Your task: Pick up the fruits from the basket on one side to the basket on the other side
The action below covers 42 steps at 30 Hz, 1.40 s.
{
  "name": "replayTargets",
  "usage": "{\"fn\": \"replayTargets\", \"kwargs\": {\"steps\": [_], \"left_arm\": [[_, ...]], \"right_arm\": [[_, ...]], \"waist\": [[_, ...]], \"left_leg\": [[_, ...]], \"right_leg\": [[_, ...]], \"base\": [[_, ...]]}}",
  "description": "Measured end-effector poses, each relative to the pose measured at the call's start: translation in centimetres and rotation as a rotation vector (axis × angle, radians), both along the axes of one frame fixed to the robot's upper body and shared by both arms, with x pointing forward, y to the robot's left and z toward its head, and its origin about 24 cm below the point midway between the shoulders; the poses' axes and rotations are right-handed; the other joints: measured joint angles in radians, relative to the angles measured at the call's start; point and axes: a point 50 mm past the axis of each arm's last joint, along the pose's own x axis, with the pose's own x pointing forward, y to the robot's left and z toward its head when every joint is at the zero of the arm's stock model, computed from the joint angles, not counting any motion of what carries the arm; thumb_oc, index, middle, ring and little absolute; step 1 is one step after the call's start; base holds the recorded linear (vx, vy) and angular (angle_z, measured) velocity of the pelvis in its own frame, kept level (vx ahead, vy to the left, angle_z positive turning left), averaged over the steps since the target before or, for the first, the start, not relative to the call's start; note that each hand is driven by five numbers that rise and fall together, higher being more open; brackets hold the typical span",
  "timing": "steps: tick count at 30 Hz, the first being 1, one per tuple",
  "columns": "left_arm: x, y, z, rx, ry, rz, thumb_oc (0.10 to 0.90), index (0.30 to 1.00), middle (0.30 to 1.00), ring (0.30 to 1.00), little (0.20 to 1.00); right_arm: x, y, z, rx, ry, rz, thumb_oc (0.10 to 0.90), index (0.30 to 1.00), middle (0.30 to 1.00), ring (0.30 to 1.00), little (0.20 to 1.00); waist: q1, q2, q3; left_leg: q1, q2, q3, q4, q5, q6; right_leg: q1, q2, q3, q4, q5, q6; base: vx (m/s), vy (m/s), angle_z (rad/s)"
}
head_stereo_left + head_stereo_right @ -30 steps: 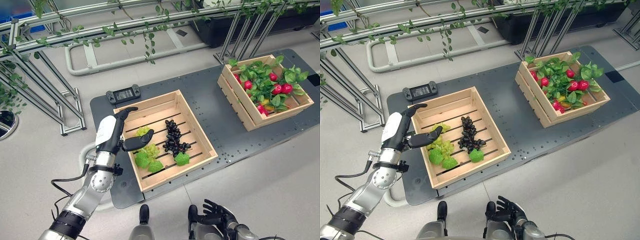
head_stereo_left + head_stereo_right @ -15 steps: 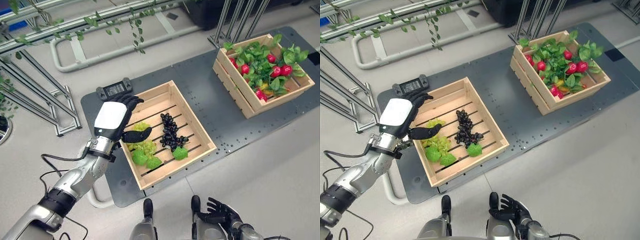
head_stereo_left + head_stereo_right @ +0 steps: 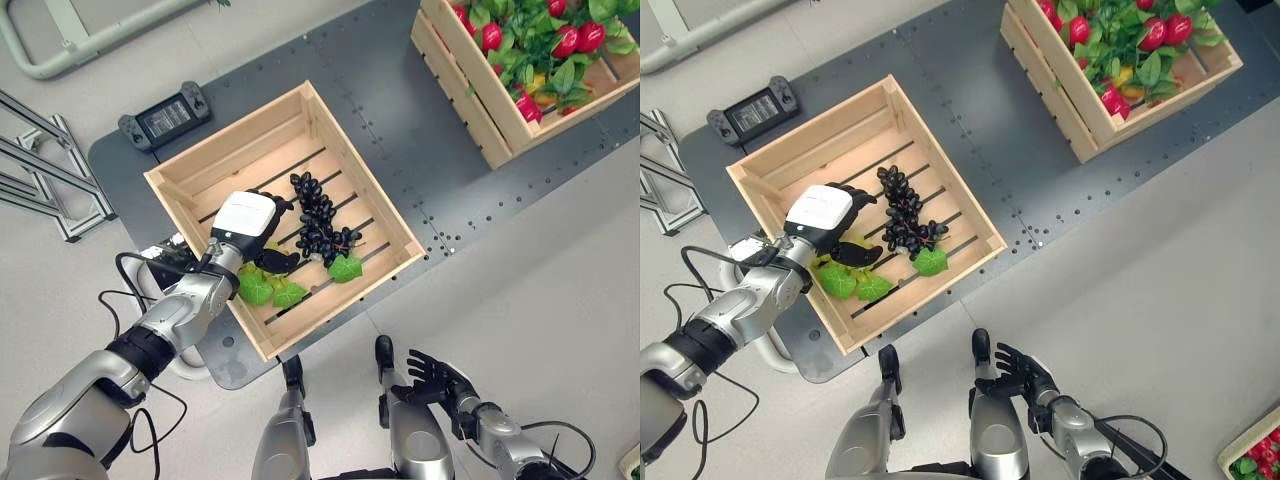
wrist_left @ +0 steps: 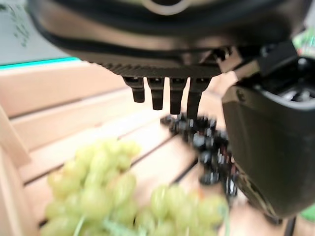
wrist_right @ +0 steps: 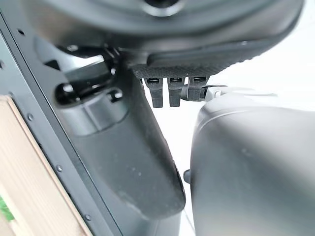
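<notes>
A pale wooden crate (image 3: 362, 172) sits on the dark platform and holds a bunch of black grapes (image 3: 318, 225) and a bunch of green grapes (image 4: 98, 196) with green leaves (image 3: 257, 290). My left hand (image 3: 243, 222) is down inside this crate, right over the green grapes, open, with its thumb spread toward the black grapes (image 4: 209, 150). Whether it touches the bunch is unclear. A second wooden crate (image 3: 455, 85) at the far right is full of leaves and red fruits (image 3: 572, 40). My right hand (image 3: 432, 372) hangs open low by my legs, away from both crates.
A black handheld controller (image 3: 165, 115) lies on the platform behind the near crate. Metal frame legs (image 3: 50, 170) stand to the left. Bare platform (image 3: 400, 130) separates the two crates. Another crate corner with red fruit (image 3: 1255, 460) shows at the lower right on the floor.
The camera has tipped down and closer. My left hand has gone from the crate's left rim down into the crate, over the green grapes. The right hand stays low.
</notes>
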Motion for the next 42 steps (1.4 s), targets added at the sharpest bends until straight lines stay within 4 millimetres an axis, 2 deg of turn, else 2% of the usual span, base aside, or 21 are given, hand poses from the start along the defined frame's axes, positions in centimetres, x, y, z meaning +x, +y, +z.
{"fn": "replayTargets", "kwargs": {"steps": [5,10,14,23,35,42], "left_arm": [[0.7,0.0,1.0,0.038,0.07,0.053,0.8,0.9,0.9,0.9,0.9],[0.7,0.1,2.4,0.06,0.075,0.071,0.8,0.9,0.9,0.9,0.9],[0.8,0.0,2.6,0.092,0.108,0.083,0.8,0.9,0.9,0.9,0.9],[1.5,0.1,4.1,0.322,0.112,0.144,0.8,0.9,0.9,0.9,0.9],[2.2,-0.2,3.8,0.453,0.094,0.162,0.8,0.9,0.9,0.9,0.9],[2.5,-0.5,4.8,0.489,0.075,0.169,0.8,0.9,0.9,0.9,0.9]], "right_arm": [[0.6,-0.4,0.6,-0.013,-0.027,0.007,0.8,0.9,0.9,0.9,0.9],[0.9,-0.6,0.9,-0.02,-0.038,0.008,0.8,0.9,0.9,0.9,0.9],[1.0,-0.6,1.0,-0.018,-0.043,0.01,0.8,0.9,0.9,0.9,0.9],[2.1,-0.3,1.8,0.017,-0.085,-0.007,0.8,0.9,0.9,0.9,0.9],[2.0,0.0,1.4,0.003,-0.074,0.021,0.8,0.9,0.9,0.9,0.9],[2.1,0.1,1.5,0.005,-0.079,0.024,0.8,0.9,0.9,0.9,0.9]], "waist": [[0.003,0.011,0.01],[0.01,0.011,0.02],[0.026,0.011,0.021],[0.035,-0.004,0.035],[0.021,-0.005,0.035],[0.024,-0.005,0.035]], "left_leg": [[-0.017,0.0,-0.001,0.003,0.0,0.0],[-0.029,0.0,-0.011,0.008,0.0,0.0],[-0.036,0.0,-0.019,0.014,0.0,0.0],[-0.111,0.0,-0.027,0.077,0.0,-0.001],[-0.142,0.003,-0.03,0.109,0.006,-0.001],[-0.158,0.003,-0.032,0.109,0.006,-0.001]], "right_leg": [[-0.014,0.0,-0.002,0.001,0.0,0.0],[-0.016,0.0,-0.009,-0.001,0.0,0.0],[-0.016,0.0,-0.015,-0.002,0.0,0.0],[-0.086,-0.001,-0.029,0.062,-0.007,-0.008],[-0.124,-0.001,-0.026,0.105,-0.01,-0.005],[-0.137,-0.001,-0.028,0.105,-0.007,-0.009]], "base": [[-0.02,0.003,0.0],[-0.01,-0.024,0.05],[-0.02,-0.035,0.06],[-0.04,-0.024,0.02],[0.0,-0.008,0.0],[0.0,-0.001,0.01]]}}
